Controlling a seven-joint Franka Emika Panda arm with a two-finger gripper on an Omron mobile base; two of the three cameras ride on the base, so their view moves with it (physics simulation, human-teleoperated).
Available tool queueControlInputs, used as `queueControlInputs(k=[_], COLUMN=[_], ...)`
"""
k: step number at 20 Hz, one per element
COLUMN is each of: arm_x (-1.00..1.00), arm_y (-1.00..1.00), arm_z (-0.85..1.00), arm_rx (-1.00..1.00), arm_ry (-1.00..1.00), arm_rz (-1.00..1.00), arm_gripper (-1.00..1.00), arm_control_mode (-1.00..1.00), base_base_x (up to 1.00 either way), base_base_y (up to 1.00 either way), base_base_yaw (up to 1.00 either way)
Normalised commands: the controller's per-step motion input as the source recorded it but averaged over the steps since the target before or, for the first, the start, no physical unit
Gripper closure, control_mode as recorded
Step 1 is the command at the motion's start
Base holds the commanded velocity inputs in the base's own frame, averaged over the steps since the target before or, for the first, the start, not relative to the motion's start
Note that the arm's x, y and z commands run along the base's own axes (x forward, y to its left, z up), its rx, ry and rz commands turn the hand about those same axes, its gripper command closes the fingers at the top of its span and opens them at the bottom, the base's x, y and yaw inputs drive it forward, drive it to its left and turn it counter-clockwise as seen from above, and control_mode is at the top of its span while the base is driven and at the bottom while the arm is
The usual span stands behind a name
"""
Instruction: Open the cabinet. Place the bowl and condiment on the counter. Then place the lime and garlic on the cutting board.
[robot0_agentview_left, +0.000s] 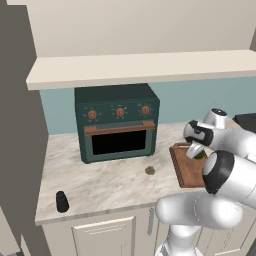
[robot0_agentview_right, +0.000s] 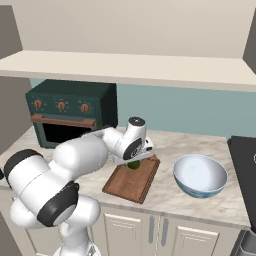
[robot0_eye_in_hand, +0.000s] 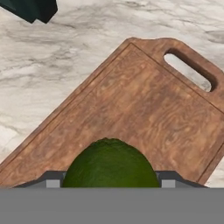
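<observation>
My gripper (robot0_agentview_left: 197, 151) (robot0_agentview_right: 133, 161) (robot0_eye_in_hand: 109, 181) is shut on the dark green lime (robot0_agentview_left: 200, 155) (robot0_agentview_right: 133, 164) (robot0_eye_in_hand: 109, 164), just above the far end of the brown cutting board (robot0_agentview_left: 187, 172) (robot0_agentview_right: 132, 182) (robot0_eye_in_hand: 144, 105). The tan-grey garlic (robot0_agentview_left: 150, 170) lies on the beige counter (robot0_agentview_left: 100, 182) left of the board. Near the counter's front left corner stands the black condiment shaker (robot0_agentview_left: 61, 201). The blue-patterned white bowl (robot0_agentview_right: 200, 175) sits on the counter right of the board. Overhead runs the cabinet's cream bottom edge (robot0_agentview_left: 140, 70); its doors are out of view.
A dark green toaster oven (robot0_agentview_left: 117, 122) (robot0_agentview_right: 65, 112) stands at the back of the counter, left of the board. A black stove top (robot0_agentview_right: 245, 170) borders the counter on the right. Cream lower cabinet doors (robot0_agentview_left: 105, 232) run under the counter's front edge.
</observation>
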Motion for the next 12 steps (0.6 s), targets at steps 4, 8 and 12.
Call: queueControlInputs(k=[4, 8, 12], arm_x=[0.16, 0.18, 0.21], arm_y=[0.00, 0.00, 0.00], arm_z=[-0.25, -0.23, -0.13], arm_rx=[-0.01, -0.01, 0.00], arm_ry=[0.00, 0.00, 0.00], arm_rz=[0.00, 0.00, 0.00], arm_gripper=[1.00, 1.00, 1.00], arm_control_mode=[-1.00, -1.00, -1.00], base_base_x=[0.00, 0.00, 0.00], base_base_y=[0.00, 0.00, 0.00], base_base_yaw=[0.00, 0.00, 0.00])
